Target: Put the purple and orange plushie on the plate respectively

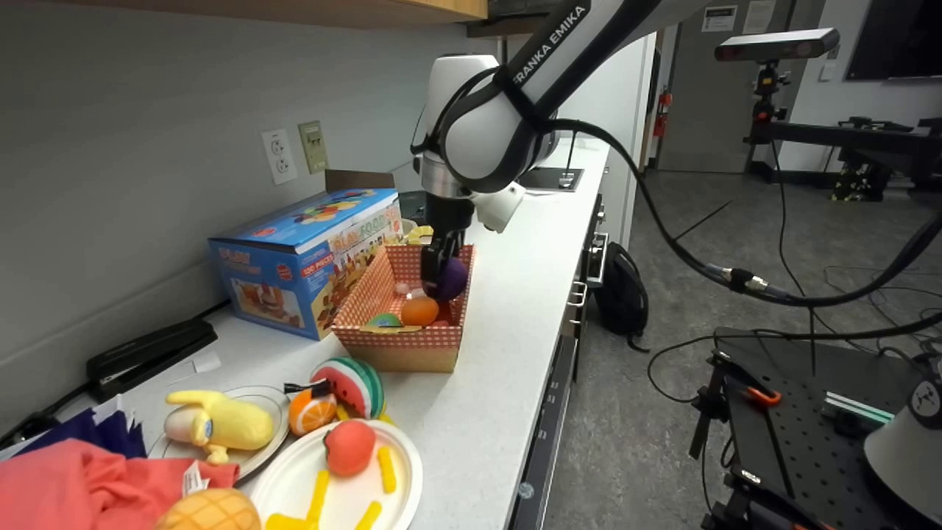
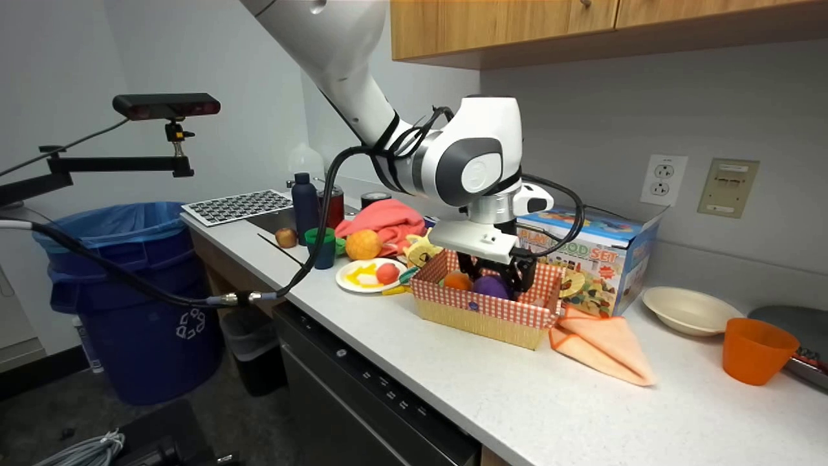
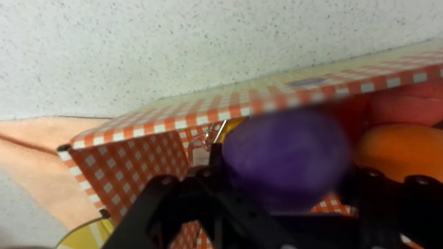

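Observation:
The purple plushie [image 1: 452, 280] [image 2: 493, 287] [image 3: 287, 152] is inside the red-and-white checked basket [image 1: 397, 338] [image 2: 485, 325] [image 3: 131, 169], by its front wall. The gripper [image 1: 441, 274] [image 2: 495, 275] [image 3: 285, 164] points down into the basket. Its fingers lie on either side of the purple plushie and seem to touch it. I cannot tell whether they grip it. The orange plushie [image 1: 419, 311] [image 2: 457, 280] [image 3: 403, 152] lies beside it in the basket. The white plate [image 1: 401, 475] [image 2: 344, 275] holds a red plushie [image 1: 349, 447] and yellow strips.
A blue food box [image 1: 268, 258] stands against the basket's wall side. A watermelon plushie [image 1: 360, 386] and an orange-slice toy [image 1: 310, 410] lie between basket and plate. A yellow toy [image 1: 232, 423] lies on another plate. A peach cloth [image 2: 605, 349] and orange cup [image 2: 757, 353] are opposite.

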{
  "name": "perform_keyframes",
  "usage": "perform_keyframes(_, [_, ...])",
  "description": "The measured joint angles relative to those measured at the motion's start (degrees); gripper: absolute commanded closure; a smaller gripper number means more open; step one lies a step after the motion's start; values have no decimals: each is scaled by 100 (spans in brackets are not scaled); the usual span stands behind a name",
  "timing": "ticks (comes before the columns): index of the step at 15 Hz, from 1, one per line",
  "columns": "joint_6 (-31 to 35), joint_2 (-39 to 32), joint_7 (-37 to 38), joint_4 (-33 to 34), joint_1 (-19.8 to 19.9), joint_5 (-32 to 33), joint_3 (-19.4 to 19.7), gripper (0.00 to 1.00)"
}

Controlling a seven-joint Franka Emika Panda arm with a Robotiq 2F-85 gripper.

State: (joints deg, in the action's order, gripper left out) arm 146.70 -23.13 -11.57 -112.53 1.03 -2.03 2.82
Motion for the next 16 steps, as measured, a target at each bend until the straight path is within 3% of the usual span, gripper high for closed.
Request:
perform_keyframes(5, [-277, 75, 105, 151, 3, 143, -35, 90])
perform_keyframes(9, [-514, 550, 134, 117, -112, 330, -246, 95])
perform_keyframes(16, [-611, 1309, 104, -52, -554, 270, -1000, 93])
